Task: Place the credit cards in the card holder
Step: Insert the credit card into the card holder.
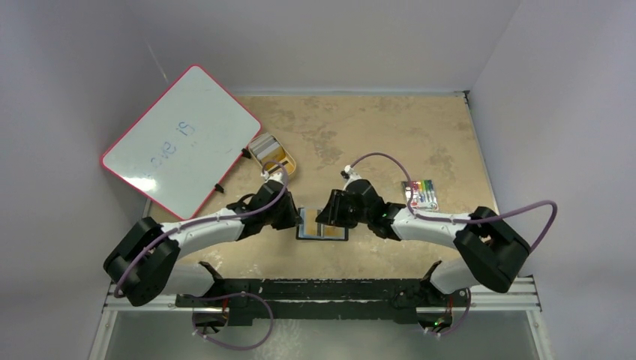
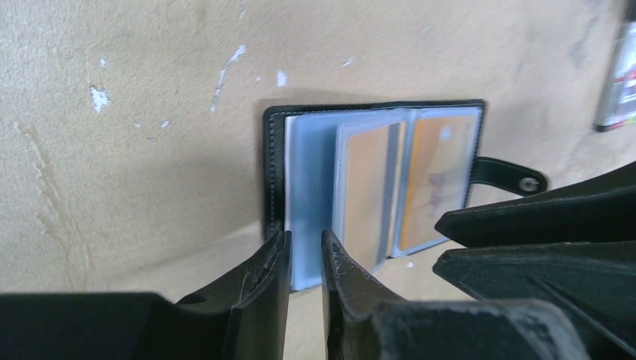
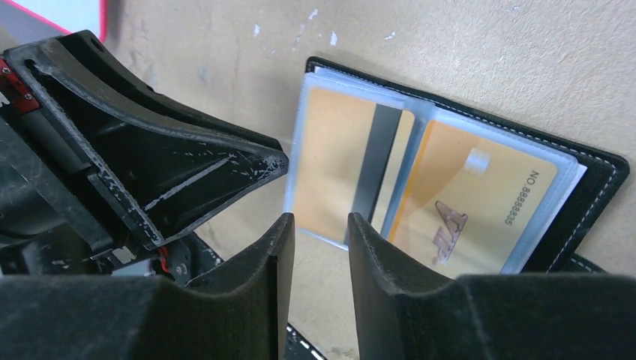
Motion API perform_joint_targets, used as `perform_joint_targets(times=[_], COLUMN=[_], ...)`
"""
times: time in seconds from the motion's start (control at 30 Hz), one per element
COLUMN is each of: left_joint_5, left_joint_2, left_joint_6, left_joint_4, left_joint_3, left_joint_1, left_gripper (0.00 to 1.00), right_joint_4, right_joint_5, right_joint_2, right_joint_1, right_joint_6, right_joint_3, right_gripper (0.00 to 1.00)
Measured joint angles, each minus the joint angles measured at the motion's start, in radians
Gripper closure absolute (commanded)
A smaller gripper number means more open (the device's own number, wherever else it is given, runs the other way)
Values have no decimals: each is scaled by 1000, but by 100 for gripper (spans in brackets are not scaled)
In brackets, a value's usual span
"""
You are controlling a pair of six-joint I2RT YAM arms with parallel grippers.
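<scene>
The black card holder point(image 1: 322, 226) lies open on the table between my two grippers. In the left wrist view its blue lining point(image 2: 309, 187) and snap tab point(image 2: 517, 176) show. Two gold-orange credit cards sit inside its clear sleeves: one with a black stripe point(image 3: 352, 172), one with a printed number point(image 3: 480, 202). My left gripper point(image 2: 306, 251) is at the holder's left page, its jaws a narrow gap apart and holding nothing. My right gripper point(image 3: 320, 229) hovers over the middle of the holder, slightly open and empty.
A red-framed whiteboard point(image 1: 184, 139) leans at the back left. A gold oval tin point(image 1: 274, 154) stands beside it. A small multicoloured striped item point(image 1: 421, 193) lies at the right. The two grippers are very close together over the holder.
</scene>
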State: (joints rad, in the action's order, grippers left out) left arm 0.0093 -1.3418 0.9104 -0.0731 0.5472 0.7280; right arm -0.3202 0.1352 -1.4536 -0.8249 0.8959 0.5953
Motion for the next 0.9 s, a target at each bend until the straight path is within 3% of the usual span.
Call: perform_joint_targets(times=[0.3, 0.57, 0.9], left_joint_5=[9, 9, 9], left_joint_2=[89, 30, -24], left_joint_6=[68, 77, 76], left_joint_4=[84, 128, 172], left_joint_3=[1, -5, -6], left_joint_1=[0, 0, 0], left_gripper=[69, 62, 61], right_joint_4=[74, 109, 99], right_joint_5=[-80, -125, -146], right_joint_2=[66, 13, 0], right_joint_1=[-2, -2, -2], right_joint_6=[-24, -54, -60], right_joint_3=[0, 0, -18], right_gripper=[76, 79, 81])
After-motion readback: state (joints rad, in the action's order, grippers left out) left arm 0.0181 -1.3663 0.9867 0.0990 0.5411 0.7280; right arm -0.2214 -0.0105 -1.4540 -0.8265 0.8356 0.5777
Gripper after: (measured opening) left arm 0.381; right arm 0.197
